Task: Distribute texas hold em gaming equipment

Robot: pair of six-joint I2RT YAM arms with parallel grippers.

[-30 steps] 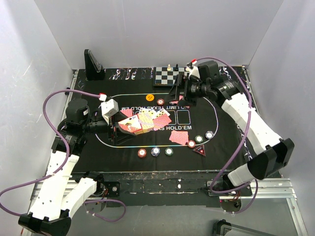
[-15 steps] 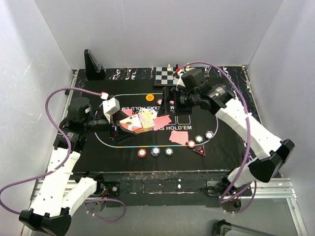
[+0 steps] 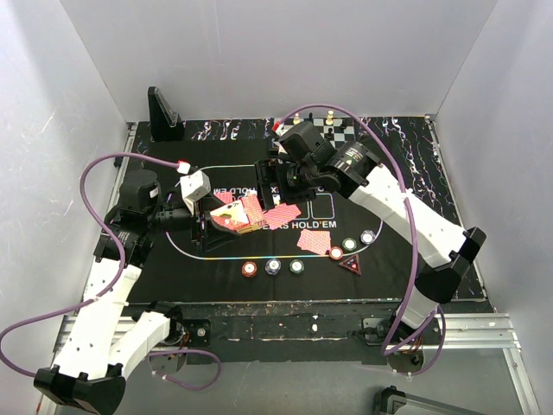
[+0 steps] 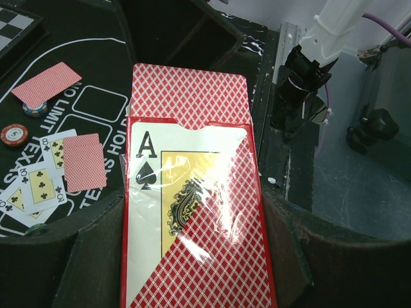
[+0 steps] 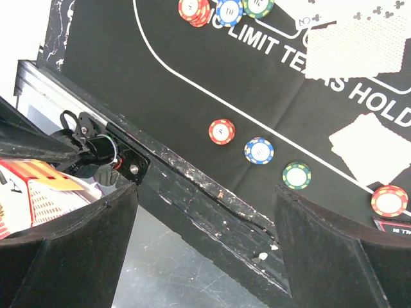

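The left jaws clamp a red cardboard card box (image 4: 192, 218) with an ace of spades printed on it, its long axis pointing away from the wrist toward the middle of the table (image 3: 406, 233). Red-patterned-back playing cards (image 4: 189, 96) protrude from its open far end. The right jaws gape empty nearby.

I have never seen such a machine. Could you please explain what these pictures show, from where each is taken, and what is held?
These are two robot arms bolted at the near edge of a table. The wide picture looks down from above and behind them; the other two come from a camera on each wrist. On the black mat lie poker chips, playing cards and a dark triangular marker; a chessboard sits at the far edge. The left pincer grips a card box with red-backed cards sticking out of its top. The right pincer is open and empty, above the mat.
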